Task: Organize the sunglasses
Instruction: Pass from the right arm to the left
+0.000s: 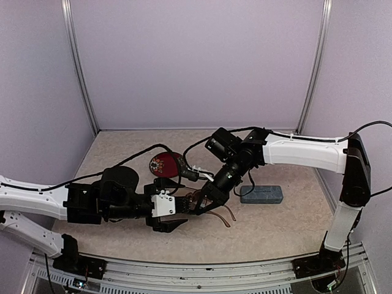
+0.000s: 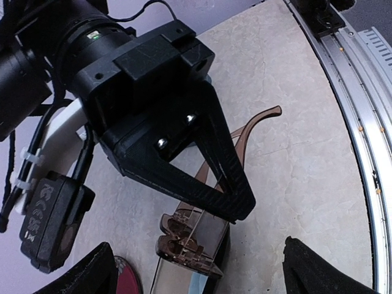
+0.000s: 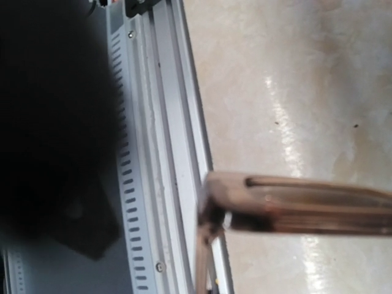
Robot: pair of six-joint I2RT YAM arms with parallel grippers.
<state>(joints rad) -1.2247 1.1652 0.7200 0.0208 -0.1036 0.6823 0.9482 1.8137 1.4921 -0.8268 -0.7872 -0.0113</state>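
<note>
Folding the arms of the sunglasses [image 2: 184, 242], mid-frame, is best done by the wide-open left gripper [image 1: 177, 212], with the right gripper [image 2: 236, 205] pinching the frame.

1 pair of reddish-brown sunglasses [image 2: 187, 236], 1 grey-blue case [image 1: 261, 195], 1 red disc [image 1: 164, 163].

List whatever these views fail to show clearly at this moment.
- Right wrist: sunglasses blurred, too close; dark shape at left unreadable.
- Top view: their front, hidden under the right claw and left claw.
- Left wrist: its own fingers, cut off by the bottom edge.
- Top view: red round item, too small to identify.
</note>
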